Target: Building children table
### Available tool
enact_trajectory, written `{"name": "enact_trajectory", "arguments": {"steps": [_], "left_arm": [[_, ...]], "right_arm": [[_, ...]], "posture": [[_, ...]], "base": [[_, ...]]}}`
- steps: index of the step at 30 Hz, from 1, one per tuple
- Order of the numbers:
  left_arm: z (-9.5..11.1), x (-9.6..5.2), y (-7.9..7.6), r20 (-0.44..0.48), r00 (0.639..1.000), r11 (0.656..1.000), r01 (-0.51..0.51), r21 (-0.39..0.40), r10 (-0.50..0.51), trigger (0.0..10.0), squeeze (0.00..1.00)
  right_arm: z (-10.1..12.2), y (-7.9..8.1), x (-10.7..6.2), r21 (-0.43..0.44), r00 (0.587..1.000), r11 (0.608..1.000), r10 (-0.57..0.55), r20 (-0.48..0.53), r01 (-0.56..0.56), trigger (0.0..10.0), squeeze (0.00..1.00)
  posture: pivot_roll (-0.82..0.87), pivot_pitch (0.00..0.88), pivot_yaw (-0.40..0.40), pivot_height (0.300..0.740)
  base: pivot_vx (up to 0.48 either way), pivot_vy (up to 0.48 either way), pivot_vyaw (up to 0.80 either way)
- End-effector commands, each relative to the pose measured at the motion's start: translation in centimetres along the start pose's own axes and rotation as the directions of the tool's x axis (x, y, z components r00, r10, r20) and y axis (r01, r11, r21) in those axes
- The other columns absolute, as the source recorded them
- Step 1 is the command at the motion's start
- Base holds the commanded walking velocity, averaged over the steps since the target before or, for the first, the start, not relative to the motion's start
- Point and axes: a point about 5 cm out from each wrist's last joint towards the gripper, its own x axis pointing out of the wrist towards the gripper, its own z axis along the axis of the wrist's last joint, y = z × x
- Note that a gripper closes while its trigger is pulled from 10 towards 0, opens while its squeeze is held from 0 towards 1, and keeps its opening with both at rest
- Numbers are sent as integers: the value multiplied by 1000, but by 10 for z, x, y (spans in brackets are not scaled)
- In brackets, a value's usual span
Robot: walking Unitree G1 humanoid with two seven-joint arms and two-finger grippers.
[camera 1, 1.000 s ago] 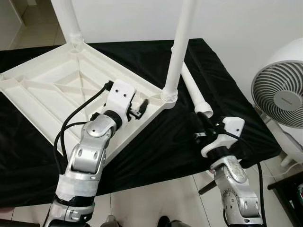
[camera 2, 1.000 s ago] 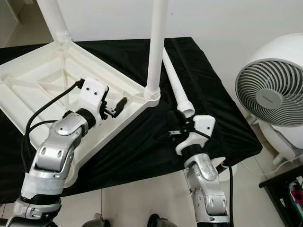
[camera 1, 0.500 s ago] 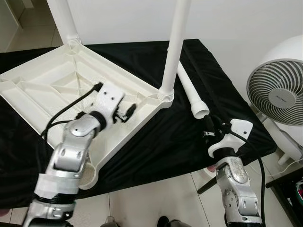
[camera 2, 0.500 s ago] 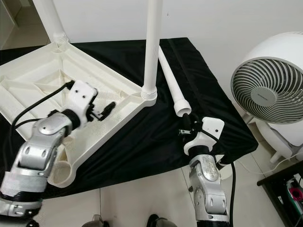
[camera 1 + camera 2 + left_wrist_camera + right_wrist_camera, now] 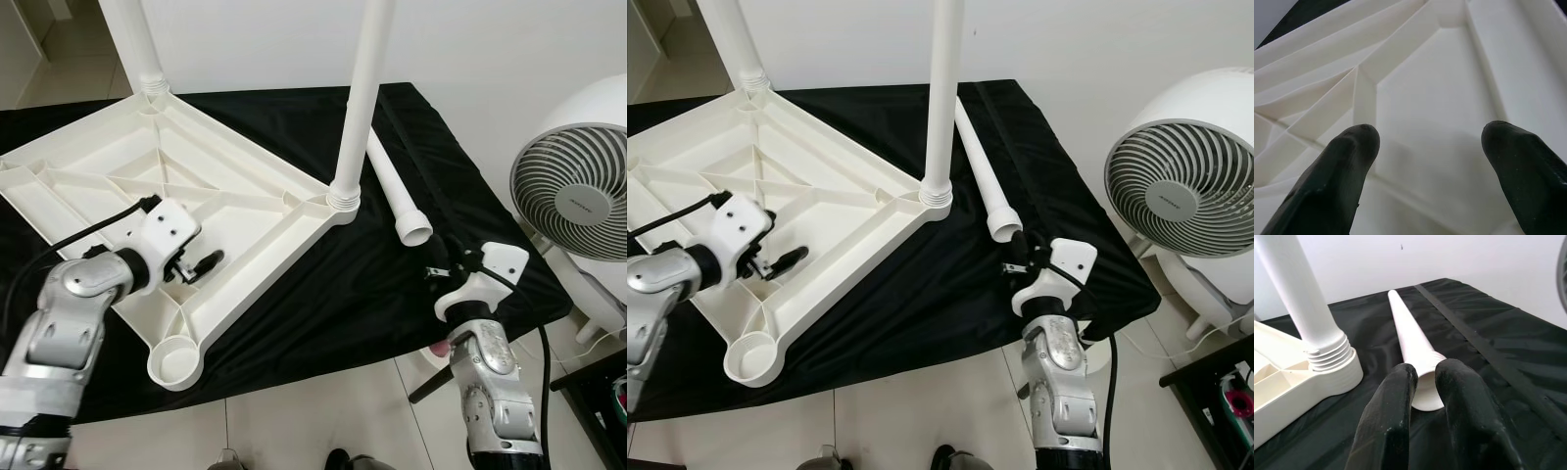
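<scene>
The white children's table top (image 5: 108,186) lies upside down on a black cloth. One white leg (image 5: 361,88) stands screwed into its right corner, another leg (image 5: 135,44) in its far corner. The near corner socket (image 5: 176,362) holds nothing. A loose white leg (image 5: 392,186) lies on the cloth, its open end towards me. My left gripper (image 5: 201,266) hovers open over the ribbed underside, fingers (image 5: 1347,156) spread wide. My right gripper (image 5: 439,262) is shut on nothing, its fingertips (image 5: 1400,382) just short of the loose leg's open end (image 5: 1425,399).
A white fan (image 5: 578,191) stands on the floor to the right, close to my right arm. The cloth-covered surface (image 5: 323,313) ends just in front of me above tiled floor (image 5: 323,411). A white wall rises behind.
My left arm has drawn back towards the near-left across the table top's underside. The right gripper has moved slightly to the right by the loose leg's end. The camera shifted a little.
</scene>
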Motion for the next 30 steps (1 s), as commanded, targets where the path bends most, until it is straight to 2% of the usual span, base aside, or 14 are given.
{"name": "enact_trajectory", "arguments": {"steps": [1,4,6,10,14,16,22,25,30], "left_arm": [[-7,-5,4,-20,1000,1000,3,0,-3,10000,0],[-8,-8,10,-25,1000,1000,-14,15,15,10000,0],[-11,-17,26,-49,997,998,-52,37,54,10000,0],[-14,-25,35,-75,995,996,-68,56,72,10000,0],[-20,-32,37,-112,991,996,-58,72,66,10000,0],[-25,-38,37,-151,987,994,-35,103,51,10000,0],[-28,-42,34,-168,985,994,-13,111,31,10000,0],[-33,-45,35,-220,975,986,9,169,29,10000,0],[-35,-49,36,-248,969,980,35,195,15,10000,0]], "right_arm": [[-3,-1,0,-3,1000,1000,-1,-9,1,10000,0],[-4,-1,0,-2,1000,1000,1,-10,-1,10000,0],[-4,0,1,0,1000,1000,6,-11,-6,10000,0],[-4,0,1,1,1000,1000,8,-11,-8,10000,0],[-4,0,1,0,1000,1000,9,-12,-9,10000,0],[-4,-1,1,-1,1000,1000,11,-13,-11,10000,0],[-5,0,1,0,1000,1000,14,-18,-14,10000,0],[-5,1,1,1,1000,1000,20,-20,-20,10000,0],[-6,1,2,2,999,1000,25,-24,-25,10000,0]], "posture": [[113,101,-21,740],[114,102,-22,740],[116,103,-22,740],[117,103,-22,740],[119,105,-23,740],[123,106,-25,740],[125,104,-27,740],[127,104,-33,740],[127,100,-36,740]], "base": [[0,0,0],[0,0,0],[0,0,0],[0,0,0],[0,0,0],[0,0,0],[0,0,0],[0,0,0],[0,0,0]]}}
